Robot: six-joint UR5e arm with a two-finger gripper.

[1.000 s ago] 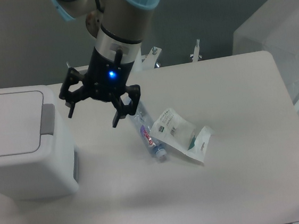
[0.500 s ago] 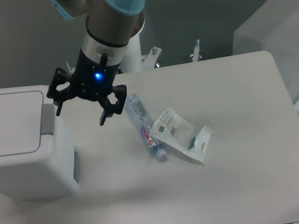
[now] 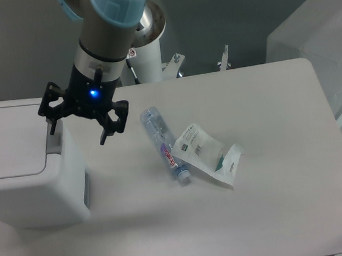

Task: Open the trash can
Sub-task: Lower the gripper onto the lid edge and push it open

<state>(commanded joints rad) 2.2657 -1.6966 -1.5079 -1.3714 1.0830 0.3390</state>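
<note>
The trash can [image 3: 25, 171] stands at our near left on the table [image 3: 278, 214], lid shut. Beyond it, our gripper [image 3: 77, 126] has moved left from over the bottle [image 3: 163, 144] to the grey push strip [image 3: 54, 139]; fingers spread wide, holding nothing. We judge pressing comes next.

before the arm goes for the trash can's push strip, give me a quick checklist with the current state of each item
1. Trash can lid shut, nothing lying on it: ok.
2. Grey push strip visible: partly, one of the fingers covers its top end.
3. Gripper free of any load: ok, open and empty.
4. Fingers touching the strip: cannot tell from this view.
5. Bottle and plastic pouch away from the bin: ok.
</note>
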